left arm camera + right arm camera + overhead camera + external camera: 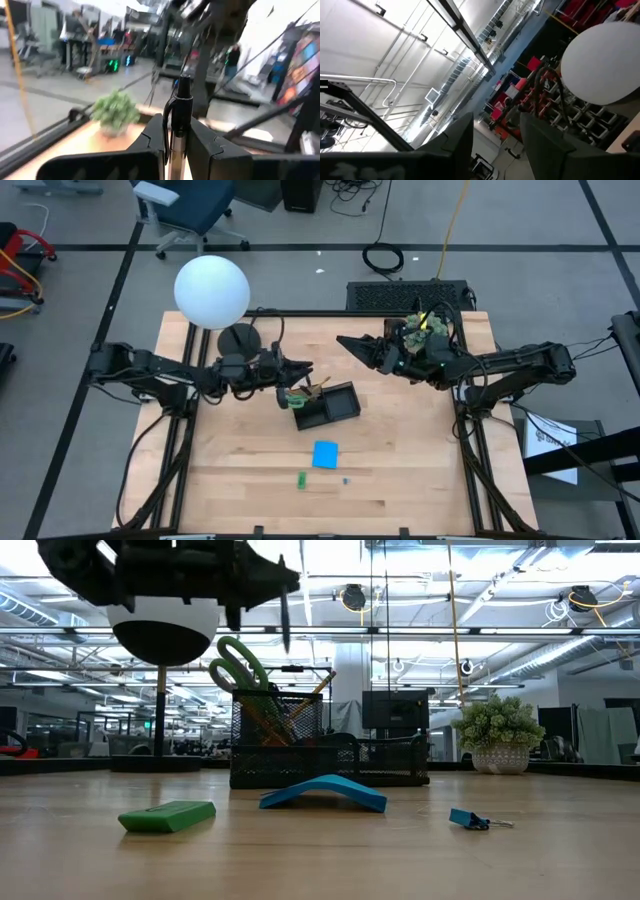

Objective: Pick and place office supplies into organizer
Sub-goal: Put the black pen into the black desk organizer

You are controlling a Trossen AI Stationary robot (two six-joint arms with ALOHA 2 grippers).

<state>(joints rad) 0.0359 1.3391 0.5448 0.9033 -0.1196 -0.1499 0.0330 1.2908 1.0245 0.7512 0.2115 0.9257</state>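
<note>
The black mesh organizer (327,406) stands mid-table, with green-handled scissors (238,664) and pencils (312,690) upright in its tall cup. My left gripper (298,372) hovers just left of it, above the table, shut on a black pen (179,118). In the low view the pen (285,620) hangs below that gripper (236,582). My right gripper (350,345) waits raised just right of the table's middle, open, with nothing between its fingers (455,145). A blue note pad (325,453), a green piece (301,478) and a small blue clip (346,479) lie on the table near the front. My left gripper pinches the pen's barrel (178,137) between its two fingers, below the clip end. The fingers (152,140) reach level from the table's left and lie across the pen. The pen stands upright, lifted clear of the table, its cap end above the fingers.
A lamp with a white globe (212,291) and round black base (238,338) stands at the far left, close behind the left arm. A fuzzy green plant (425,330) sits at the far right under the right arm. A black keyboard (405,295) lies beyond the far edge.
</note>
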